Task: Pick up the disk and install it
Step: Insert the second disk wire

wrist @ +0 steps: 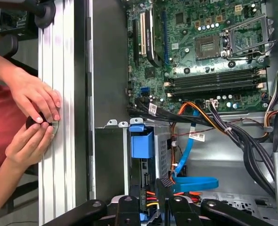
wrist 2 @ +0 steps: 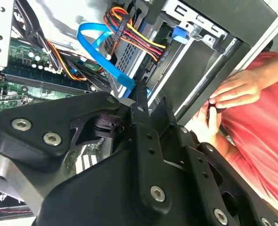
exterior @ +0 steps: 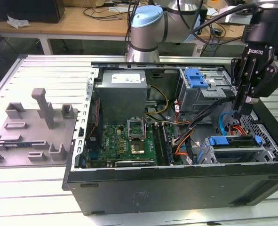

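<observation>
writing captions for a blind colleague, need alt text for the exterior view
A robot arm's black gripper hangs inside an open computer case, above the drive bay at the exterior view's right, where the disk in its blue carrier sits. The green motherboard lies mid-case, and a grey plastic fixture with upright posts rests on the table to the left.
</observation>
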Controlling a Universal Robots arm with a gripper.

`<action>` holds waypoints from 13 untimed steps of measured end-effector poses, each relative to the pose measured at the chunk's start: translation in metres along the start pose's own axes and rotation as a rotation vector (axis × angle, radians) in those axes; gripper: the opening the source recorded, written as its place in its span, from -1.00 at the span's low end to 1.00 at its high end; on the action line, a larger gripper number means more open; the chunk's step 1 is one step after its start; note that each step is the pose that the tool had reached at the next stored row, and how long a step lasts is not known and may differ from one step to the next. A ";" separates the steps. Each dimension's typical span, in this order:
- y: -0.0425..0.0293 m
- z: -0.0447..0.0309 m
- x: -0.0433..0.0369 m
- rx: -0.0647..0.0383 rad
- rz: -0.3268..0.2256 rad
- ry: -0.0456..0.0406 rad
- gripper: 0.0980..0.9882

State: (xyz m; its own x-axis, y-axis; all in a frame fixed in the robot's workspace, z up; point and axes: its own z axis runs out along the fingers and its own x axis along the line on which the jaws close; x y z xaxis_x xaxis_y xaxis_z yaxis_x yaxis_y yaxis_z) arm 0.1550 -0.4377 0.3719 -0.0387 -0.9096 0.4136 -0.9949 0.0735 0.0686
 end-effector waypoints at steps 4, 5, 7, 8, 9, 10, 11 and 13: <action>0.0001 -0.0007 -0.0055 0.001 -0.001 0.0052 -0.54; 0.0001 -0.0002 -0.0071 0.001 -0.001 0.0079 -0.54; 0.0000 0.0011 -0.0079 0.000 -0.001 0.0099 -0.54; 0.0000 0.0017 -0.0081 0.000 -0.001 0.0100 -0.54; -0.0001 0.0021 -0.0083 0.000 -0.002 0.0103 -0.54; -0.0001 0.0024 -0.0085 0.000 -0.002 0.0106 -0.54; -0.0002 0.0027 -0.0086 0.000 -0.002 0.0112 -0.54; -0.0009 0.0027 -0.0087 0.000 -0.002 0.0120 -0.54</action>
State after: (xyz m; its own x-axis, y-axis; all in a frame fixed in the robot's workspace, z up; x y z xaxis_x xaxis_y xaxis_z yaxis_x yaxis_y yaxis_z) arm 0.1560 -0.4310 0.3657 -0.0355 -0.9048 0.4243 -0.9950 0.0715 0.0693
